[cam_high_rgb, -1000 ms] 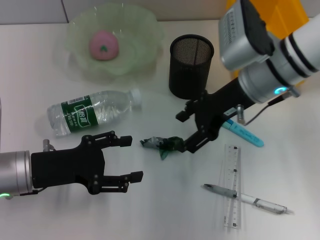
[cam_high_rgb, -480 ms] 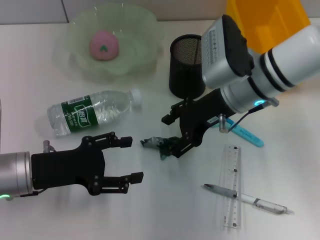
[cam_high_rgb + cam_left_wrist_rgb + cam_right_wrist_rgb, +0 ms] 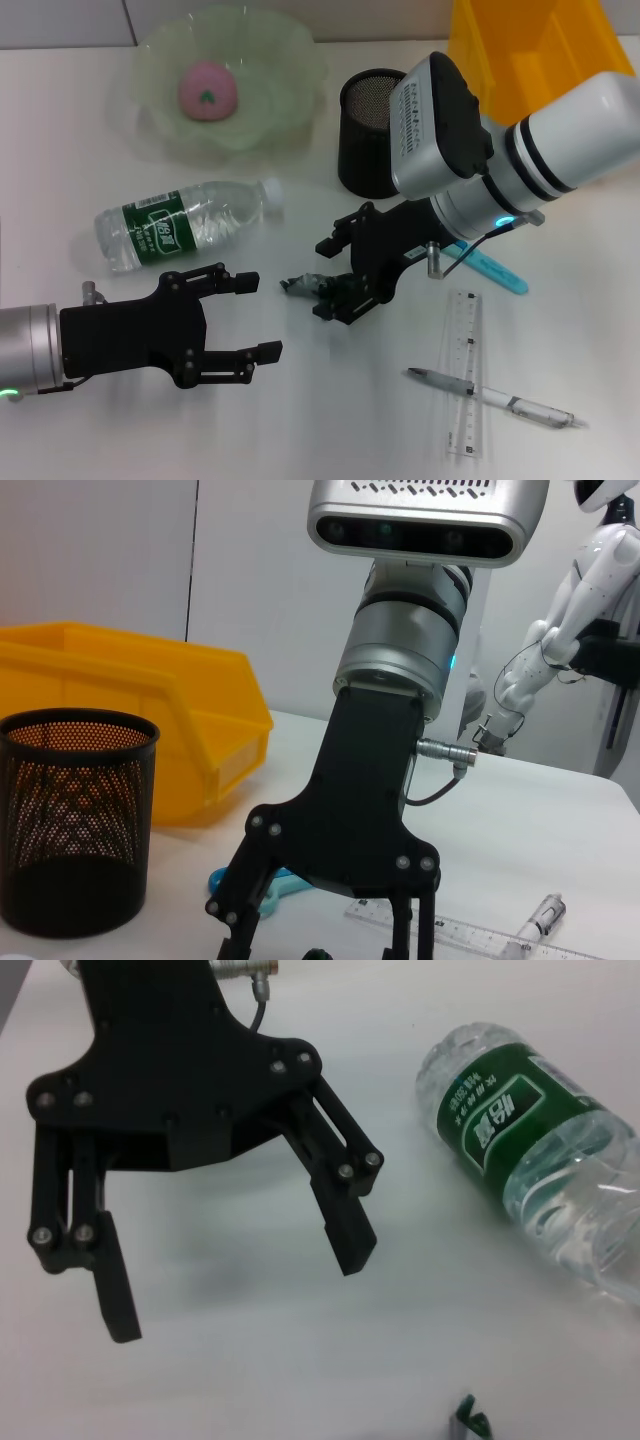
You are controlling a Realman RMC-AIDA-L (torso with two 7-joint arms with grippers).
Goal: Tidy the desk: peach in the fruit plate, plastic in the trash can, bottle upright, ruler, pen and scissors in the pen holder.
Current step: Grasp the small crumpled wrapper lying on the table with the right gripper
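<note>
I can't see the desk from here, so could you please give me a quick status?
Right gripper down at the plastic scrap, grip unconfirmed. Left gripper open, idle near the lying bottle. Nothing blocking.

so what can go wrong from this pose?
1. The right gripper sits low over the crumpled plastic, only part of which shows between the fingers; a shallow pinch may slip off it.
2. The open left gripper hovers close beside it, so the arms could clip.
3. Carrying the plastic to the yellow bin passes the pen holder, which the right arm could knock.
</note>
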